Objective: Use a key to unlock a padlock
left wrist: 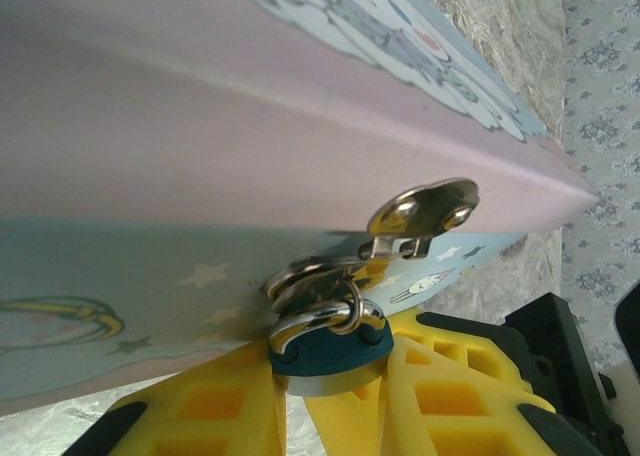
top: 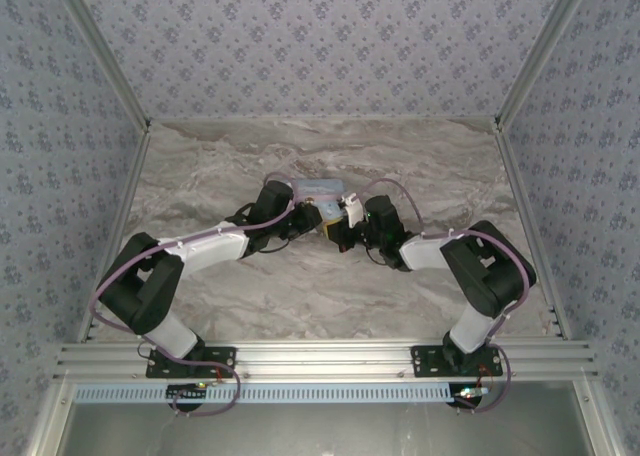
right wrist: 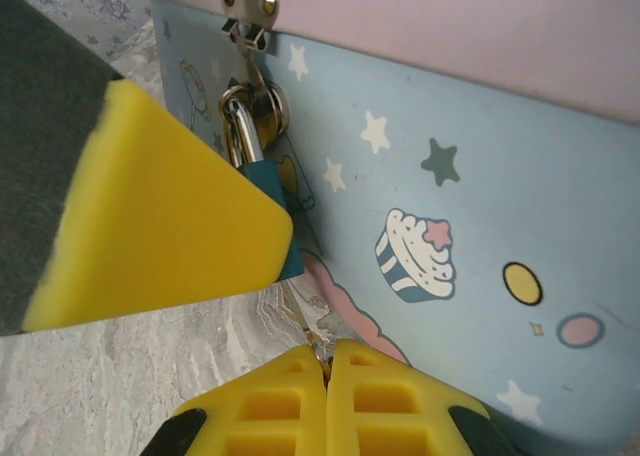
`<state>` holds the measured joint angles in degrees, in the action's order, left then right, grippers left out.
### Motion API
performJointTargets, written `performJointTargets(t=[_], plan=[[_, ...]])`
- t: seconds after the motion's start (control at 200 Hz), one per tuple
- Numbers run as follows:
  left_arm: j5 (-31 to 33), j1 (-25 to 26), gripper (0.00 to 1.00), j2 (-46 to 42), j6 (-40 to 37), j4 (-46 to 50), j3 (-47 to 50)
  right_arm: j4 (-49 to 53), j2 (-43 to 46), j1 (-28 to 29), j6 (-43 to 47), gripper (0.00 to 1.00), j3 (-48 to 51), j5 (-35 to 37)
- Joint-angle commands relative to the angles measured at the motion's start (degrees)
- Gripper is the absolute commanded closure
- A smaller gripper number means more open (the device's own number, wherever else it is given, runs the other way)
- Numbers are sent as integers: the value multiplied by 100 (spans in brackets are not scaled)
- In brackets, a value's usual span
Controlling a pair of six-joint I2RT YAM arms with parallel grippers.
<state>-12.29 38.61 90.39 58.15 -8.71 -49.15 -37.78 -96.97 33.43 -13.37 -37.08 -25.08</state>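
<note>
Two arms are meeting at mid-surface in the overhead view, the left pincer (top: 303,216) and the right pincer (top: 337,226) both crowding the front of a cartoon-printed tin box (top: 318,189).

From the left wrist, the teal padlock (left wrist: 335,348) is hanging from the tin's hasp (left wrist: 425,211). Its body is sitting at the narrowed tips of the left pincer, which seems to be pinching it.

From the right wrist, the right pincer is clamping a small key (right wrist: 316,346), whose tip is poking out just below the padlock.

Inserting well is probably depending on the left side keeping the body from swinging. The key should be lining up straight with the keyway, and any twist should be waiting until it is fully seated.
</note>
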Motion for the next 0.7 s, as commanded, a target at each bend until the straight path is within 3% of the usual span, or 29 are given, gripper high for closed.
performJointTargets(t=[0.0,0.695], plan=[[-607,160,76,-136,-125,-237,-38,-575,-77,-55,-226,100,-334,-182],[-527,158,76,14,-471,-162,28,-276,-5,-408,-339,100,-387,-838]])
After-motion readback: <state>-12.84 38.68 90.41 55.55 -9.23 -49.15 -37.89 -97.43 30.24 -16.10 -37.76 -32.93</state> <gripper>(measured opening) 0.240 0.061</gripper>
